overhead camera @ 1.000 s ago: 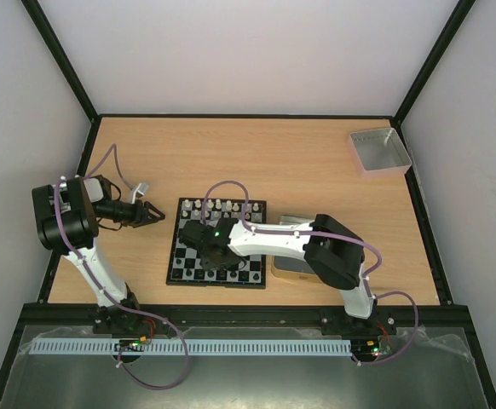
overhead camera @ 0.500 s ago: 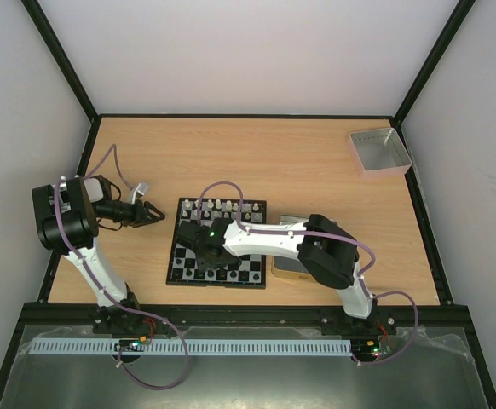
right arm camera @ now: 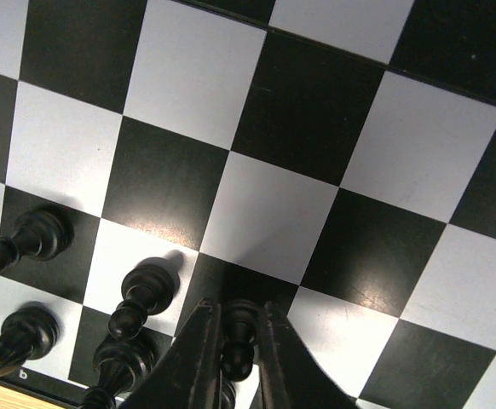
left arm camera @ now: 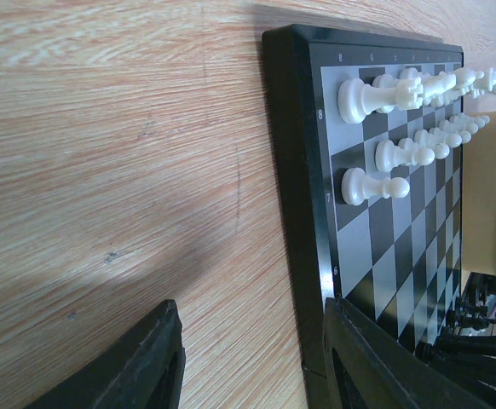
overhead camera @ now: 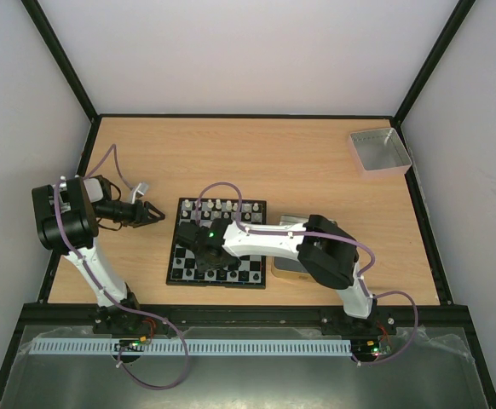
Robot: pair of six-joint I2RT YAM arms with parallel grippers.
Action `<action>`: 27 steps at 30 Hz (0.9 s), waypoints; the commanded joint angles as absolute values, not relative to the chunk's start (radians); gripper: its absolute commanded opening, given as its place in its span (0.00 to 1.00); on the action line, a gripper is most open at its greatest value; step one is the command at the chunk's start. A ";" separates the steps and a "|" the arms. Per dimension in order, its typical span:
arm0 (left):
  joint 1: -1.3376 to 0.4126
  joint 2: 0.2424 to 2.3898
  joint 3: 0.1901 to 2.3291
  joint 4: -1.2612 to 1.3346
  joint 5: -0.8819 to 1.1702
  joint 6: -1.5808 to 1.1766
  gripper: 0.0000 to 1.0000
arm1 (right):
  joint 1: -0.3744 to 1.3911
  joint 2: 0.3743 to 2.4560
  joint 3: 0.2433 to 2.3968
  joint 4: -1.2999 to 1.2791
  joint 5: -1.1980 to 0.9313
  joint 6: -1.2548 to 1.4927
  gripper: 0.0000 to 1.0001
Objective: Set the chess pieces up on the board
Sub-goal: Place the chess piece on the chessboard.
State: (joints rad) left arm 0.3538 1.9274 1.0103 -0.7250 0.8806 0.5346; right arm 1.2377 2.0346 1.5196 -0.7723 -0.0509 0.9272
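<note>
Black and silvery squares make up the board [overhead camera: 180,264], which lies on the wooden table [overhead camera: 273,162] in front of both arms, with a gold-rimmed tin [overhead camera: 286,271] just beside its right edge and a grey tray [overhead camera: 380,152] well apart in the far right corner. White pieces [left arm camera: 374,185] stand in two rows along the far side of the board. The right gripper [right arm camera: 238,317] reaches over the near left part of the board, its fingers drawn almost together and clamped on a single black pawn [right arm camera: 238,339], which sits upright between them over a dark square; whether the pawn's base touches that square cannot be told. Other black pieces [right arm camera: 141,294] stand just to one side of it, near the board's border. The left gripper [left arm camera: 252,362] hangs low over bare wood next to the board's left edge, its fingers spread wide with nothing between them, one finger lined up with the black border in the left wrist view.
</note>
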 commanded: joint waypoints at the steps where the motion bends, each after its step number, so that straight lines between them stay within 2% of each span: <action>1: 0.366 2.017 0.966 -0.664 0.568 0.549 0.47 | 1.246 2.044 1.546 -0.792 -0.036 0.928 0.13; 27: 0.366 2.013 0.963 -0.658 0.566 0.548 0.47 | 1.197 2.029 1.609 -0.862 0.053 0.910 0.19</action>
